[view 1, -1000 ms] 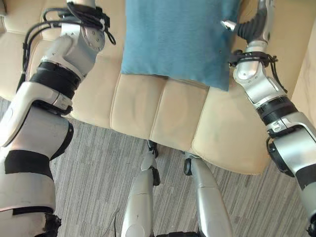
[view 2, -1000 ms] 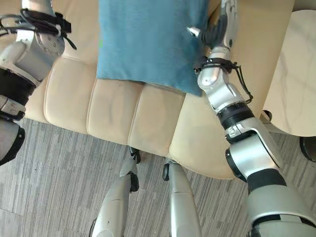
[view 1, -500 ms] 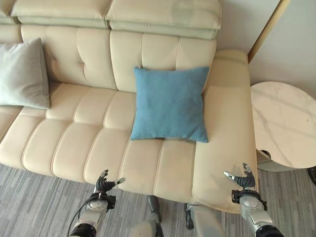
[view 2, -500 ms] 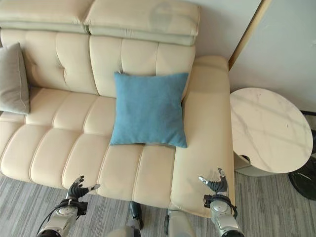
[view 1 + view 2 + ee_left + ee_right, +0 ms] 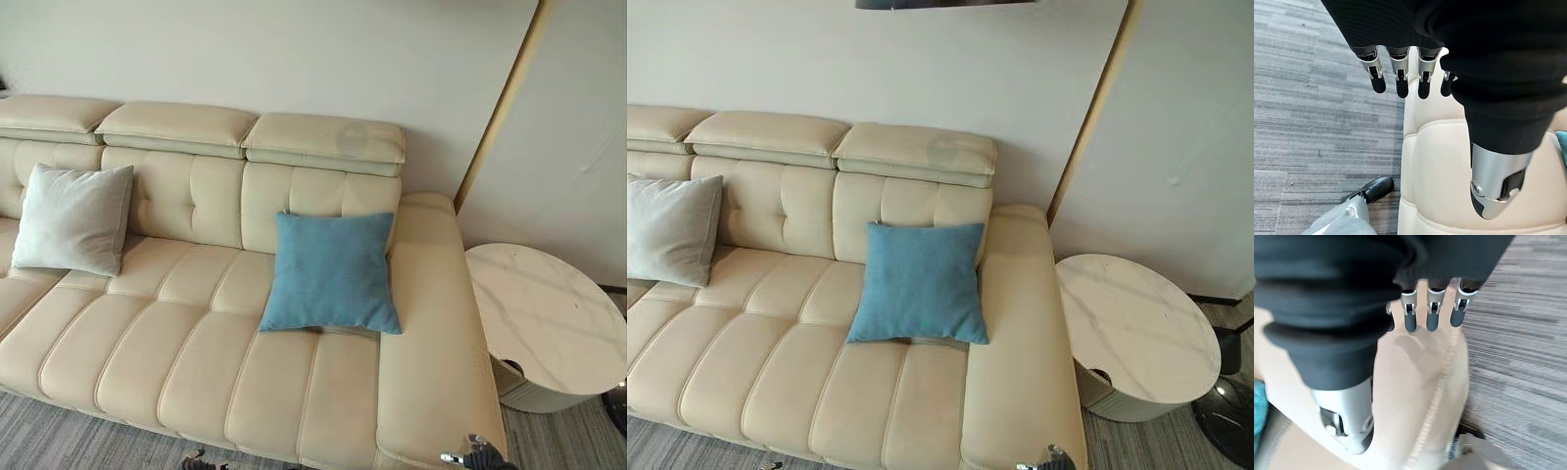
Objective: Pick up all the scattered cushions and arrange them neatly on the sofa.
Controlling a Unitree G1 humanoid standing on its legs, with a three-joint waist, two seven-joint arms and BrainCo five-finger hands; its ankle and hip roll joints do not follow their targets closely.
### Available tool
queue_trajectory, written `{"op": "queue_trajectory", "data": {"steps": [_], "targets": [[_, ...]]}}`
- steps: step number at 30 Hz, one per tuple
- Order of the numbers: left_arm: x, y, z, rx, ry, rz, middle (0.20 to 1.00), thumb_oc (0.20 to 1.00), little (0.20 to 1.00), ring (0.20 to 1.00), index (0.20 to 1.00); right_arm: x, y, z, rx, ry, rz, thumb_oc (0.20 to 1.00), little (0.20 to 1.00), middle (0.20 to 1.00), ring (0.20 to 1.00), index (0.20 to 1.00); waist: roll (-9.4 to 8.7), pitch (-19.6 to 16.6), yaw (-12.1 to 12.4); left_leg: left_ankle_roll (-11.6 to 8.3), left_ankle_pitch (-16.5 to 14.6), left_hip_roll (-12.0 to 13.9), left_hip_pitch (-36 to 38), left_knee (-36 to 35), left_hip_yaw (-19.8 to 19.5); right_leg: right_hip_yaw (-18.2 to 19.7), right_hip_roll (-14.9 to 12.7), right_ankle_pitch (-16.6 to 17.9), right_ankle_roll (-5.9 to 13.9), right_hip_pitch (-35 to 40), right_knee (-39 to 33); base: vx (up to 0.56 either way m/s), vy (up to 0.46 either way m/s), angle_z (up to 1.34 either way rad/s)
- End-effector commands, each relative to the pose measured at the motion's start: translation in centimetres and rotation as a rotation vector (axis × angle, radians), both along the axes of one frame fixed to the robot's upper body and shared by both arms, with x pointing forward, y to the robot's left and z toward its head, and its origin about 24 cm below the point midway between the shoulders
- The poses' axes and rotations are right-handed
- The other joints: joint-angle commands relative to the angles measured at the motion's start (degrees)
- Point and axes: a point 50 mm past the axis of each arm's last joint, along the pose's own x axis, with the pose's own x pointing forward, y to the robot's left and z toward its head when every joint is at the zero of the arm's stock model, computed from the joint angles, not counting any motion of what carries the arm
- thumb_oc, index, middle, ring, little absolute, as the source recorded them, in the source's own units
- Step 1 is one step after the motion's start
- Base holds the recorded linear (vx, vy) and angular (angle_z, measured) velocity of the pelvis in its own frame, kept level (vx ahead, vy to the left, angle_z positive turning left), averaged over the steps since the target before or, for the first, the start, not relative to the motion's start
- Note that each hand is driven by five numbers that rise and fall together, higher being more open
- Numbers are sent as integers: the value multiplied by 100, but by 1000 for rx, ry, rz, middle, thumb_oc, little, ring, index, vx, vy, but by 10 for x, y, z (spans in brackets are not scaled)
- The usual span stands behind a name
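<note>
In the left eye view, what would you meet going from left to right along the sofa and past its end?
Grey cushion → blue cushion → sofa armrest → round marble side table.

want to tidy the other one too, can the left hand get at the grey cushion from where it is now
Probably not yet. The grey cushion leans on the sofa backrest at the far left, while the open left hand hangs low by the seat's front edge. Nothing blocks it.
</note>
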Motion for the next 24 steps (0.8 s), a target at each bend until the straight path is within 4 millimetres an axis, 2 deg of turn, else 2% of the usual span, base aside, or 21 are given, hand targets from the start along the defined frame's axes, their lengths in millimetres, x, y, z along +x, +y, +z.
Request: {"op": "queue_trajectory", "data": {"steps": [1,5,7,9,12,13,15,17,19,22,23,24], "targets": [[31,-3,5,19,-45,-77,1000,1000,1000,1000,1000,13,4,0,-8,41,63,1000,1000,1000,1000,1000,-47,447,21,-182,-655,1,424,8,-66,-96,-157,-477,574,205,11,-73,73,-1],[28,-6,3,25,-21,-123,1000,1000,1000,1000,1000,1,5,-4,-11,98,80,1000,1000,1000,1000,1000,-110,520,32,-122,-642,-36,490,8,-133,-141,-197,-508,586,246,156,-89,93,3],[29,-4,4,31,-27,-116,1000,1000,1000,1000,1000,2,7,-4,-6,89,72,1000,1000,1000,1000,1000,-135,597,24,-117,-621,-43,466,8,-121,-153,-225,-470,605,177,215,-175,87,15],[37,3,9,56,-60,-111,1000,1000,1000,1000,1000,12,11,-2,2,48,65,1000,1000,1000,1000,1000,-128,841,3,-102,-532,-12,341,8,-77,-133,-250,-414,664,-180,538,-298,45,2],[50,11,16,103,-106,-108,1000,1000,1000,1000,1000,24,16,0,8,6,57,1000,1000,1000,1000,1000,-28,1001,74,-69,-364,110,76,8,32,-282,-263,-708,608,-360,1101,-289,34,-10],[51,14,18,117,-117,-90,1000,1000,1000,1000,1000,26,15,1,5,-7,44,1000,1000,1000,1000,1000,39,977,173,-53,-288,177,-21,8,157,-434,-333,-985,509,-222,1488,-241,49,-16],[51,17,19,137,-128,-79,1000,1000,1000,1000,1000,25,14,1,5,-12,24,1000,1000,1000,1000,1000,59,929,257,-52,-244,216,-65,8,282,-520,-414,-1203,491,-12,1748,-173,22,-33],[48,16,18,139,-130,-64,1000,1000,1000,1000,1000,23,14,0,-1,-8,15,1000,1000,1000,1000,1000,49,813,376,-50,-210,230,-152,8,406,-619,-537,-1288,518,315,1664,-131,-43,-51],[42,14,17,140,-134,-39,1000,1000,1000,1000,1000,24,15,1,-6,-18,14,1000,1000,1000,1000,1000,-87,607,552,-68,-55,204,-371,8,660,-672,-559,-1228,646,897,1252,-158,-89,-54],[39,13,16,136,-137,-25,1000,1000,1000,1000,1000,24,17,0,-10,-16,25,1000,1000,1000,1000,1000,-109,568,676,-136,84,298,-463,8,844,-729,-453,-1300,646,972,943,-129,-102,-84],[39,12,16,133,-140,-25,1000,1000,1000,1000,1000,27,19,1,-10,-28,31,1000,1000,1000,1000,1000,-111,547,684,-192,209,362,-518,28,883,-734,-343,-1407,622,1077,611,-250,-244,-49],[41,9,16,124,-157,-20,1000,1000,1000,1000,1000,29,17,2,-16,-42,27,1000,1000,1000,1000,1000,-57,628,658,-302,422,482,-573,75,861,-645,-165,-1439,511,1151,331,-306,-288,-8]]}}
